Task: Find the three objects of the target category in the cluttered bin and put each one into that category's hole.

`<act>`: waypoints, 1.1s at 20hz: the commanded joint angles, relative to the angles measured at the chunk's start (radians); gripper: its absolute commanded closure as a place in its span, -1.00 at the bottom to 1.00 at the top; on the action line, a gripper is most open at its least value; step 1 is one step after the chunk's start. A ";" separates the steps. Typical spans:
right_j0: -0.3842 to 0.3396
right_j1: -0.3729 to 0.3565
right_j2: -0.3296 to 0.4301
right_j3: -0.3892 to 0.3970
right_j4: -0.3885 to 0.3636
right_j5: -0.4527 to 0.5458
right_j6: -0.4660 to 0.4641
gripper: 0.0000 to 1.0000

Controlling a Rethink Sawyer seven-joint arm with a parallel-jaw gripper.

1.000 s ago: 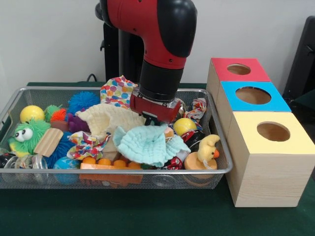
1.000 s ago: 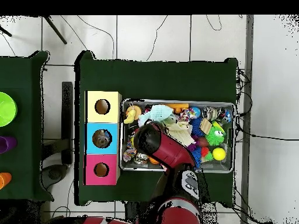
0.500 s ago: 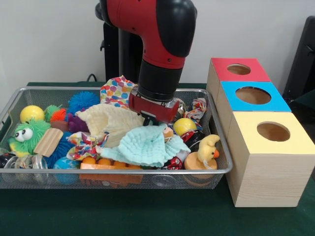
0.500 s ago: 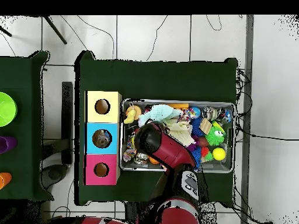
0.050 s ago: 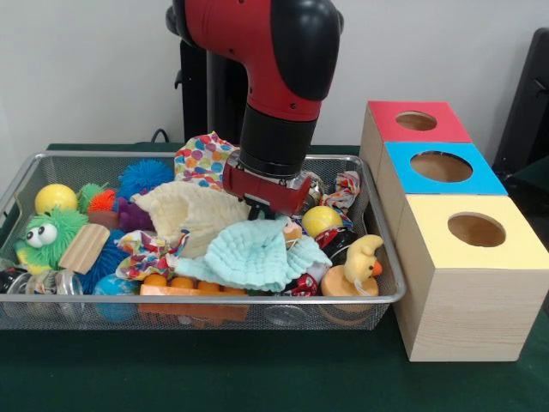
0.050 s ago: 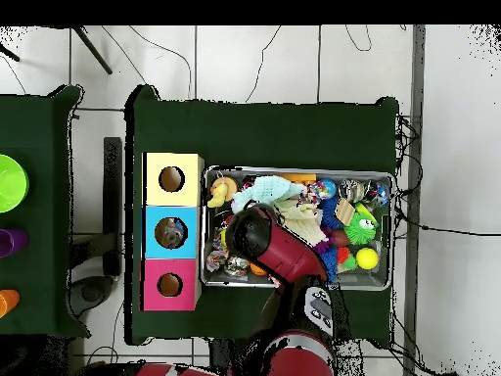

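Brimming with toys and cloths, the mesh bin (image 5: 377,296) sits beside three holed boxes (image 5: 467,283).

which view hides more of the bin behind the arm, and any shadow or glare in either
Overhead view: the arm covers the bin's middle, so the gripper is hidden. Front view: the arm blocks only the back centre, the gripper shows just above the mint cloth, lighting is soft and even, with no clear glare and faint shading under the boxes.
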 commanded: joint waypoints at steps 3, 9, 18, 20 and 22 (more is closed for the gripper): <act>-0.033 0.014 0.080 -0.009 0.019 0.070 0.210 1.00; -0.036 0.017 0.078 -0.016 0.017 0.075 0.204 1.00; -0.042 0.014 0.079 -0.013 0.014 0.078 0.200 -1.00; -0.043 0.012 0.080 -0.011 0.012 0.077 0.199 -1.00; -0.044 0.010 0.080 -0.009 0.011 0.078 0.198 -1.00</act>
